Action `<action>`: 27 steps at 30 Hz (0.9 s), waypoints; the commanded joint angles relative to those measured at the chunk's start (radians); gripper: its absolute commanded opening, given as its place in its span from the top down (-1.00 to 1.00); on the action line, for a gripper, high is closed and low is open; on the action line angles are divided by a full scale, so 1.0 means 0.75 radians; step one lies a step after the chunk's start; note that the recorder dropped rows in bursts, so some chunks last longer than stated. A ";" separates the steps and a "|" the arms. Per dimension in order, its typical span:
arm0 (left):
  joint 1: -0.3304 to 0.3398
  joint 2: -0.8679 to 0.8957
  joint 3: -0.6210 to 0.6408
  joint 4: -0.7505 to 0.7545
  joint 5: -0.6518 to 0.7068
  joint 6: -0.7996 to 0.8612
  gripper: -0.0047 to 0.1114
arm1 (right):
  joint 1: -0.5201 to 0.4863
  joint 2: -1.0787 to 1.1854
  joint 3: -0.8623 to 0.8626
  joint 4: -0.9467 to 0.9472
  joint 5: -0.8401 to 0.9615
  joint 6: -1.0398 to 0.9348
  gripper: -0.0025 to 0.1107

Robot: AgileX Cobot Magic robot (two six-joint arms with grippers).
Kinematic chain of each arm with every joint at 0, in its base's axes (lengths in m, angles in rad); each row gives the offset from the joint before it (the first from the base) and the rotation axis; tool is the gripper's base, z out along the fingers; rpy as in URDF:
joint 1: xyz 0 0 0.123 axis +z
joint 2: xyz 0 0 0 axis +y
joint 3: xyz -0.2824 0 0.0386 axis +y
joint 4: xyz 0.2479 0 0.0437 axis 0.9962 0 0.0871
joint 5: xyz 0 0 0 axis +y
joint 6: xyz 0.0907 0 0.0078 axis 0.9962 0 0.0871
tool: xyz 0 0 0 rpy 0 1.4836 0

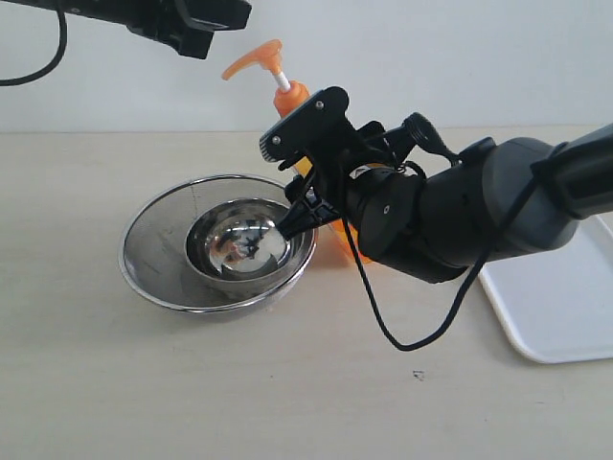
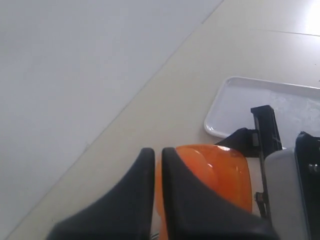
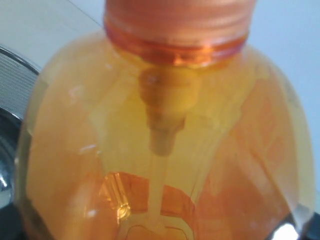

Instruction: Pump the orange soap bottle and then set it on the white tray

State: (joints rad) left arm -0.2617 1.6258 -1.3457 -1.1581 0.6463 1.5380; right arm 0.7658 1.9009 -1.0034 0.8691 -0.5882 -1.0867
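Observation:
The orange soap bottle (image 1: 292, 96) stands just right of the steel bowls, and most of its body is hidden behind my right gripper (image 1: 311, 172). That gripper's fingers sit on either side of the body, shut on it. In the right wrist view the translucent orange soap bottle (image 3: 165, 140) fills the frame and hides the jaws. My left gripper (image 1: 206, 19) hangs at the top left, a little above the orange pump head (image 1: 254, 59). Seen from the left wrist, the left gripper (image 2: 157, 152) is shut and empty over the pump head (image 2: 220, 170). The white tray (image 1: 565, 316) lies at the right.
A steel bowl (image 1: 239, 244) sits inside a wider mesh bowl (image 1: 153, 259) left of the bottle. A black cable hangs in a loop below the right arm. The tray (image 2: 250, 100) also shows in the left wrist view, beyond the right arm (image 2: 290, 190).

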 commanded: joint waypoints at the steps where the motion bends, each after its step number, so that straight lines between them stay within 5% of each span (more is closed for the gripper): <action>1: -0.008 0.023 -0.021 0.038 0.046 -0.048 0.84 | 0.001 -0.008 -0.010 -0.019 -0.022 0.000 0.96; 27: -0.041 0.098 -0.096 0.125 0.081 -0.157 0.84 | 0.001 -0.008 -0.010 -0.016 -0.007 0.004 0.96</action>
State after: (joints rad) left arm -0.2868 1.6992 -1.4119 -1.0733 0.6971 1.4357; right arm 0.7658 1.9009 -1.0034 0.8691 -0.5863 -1.0867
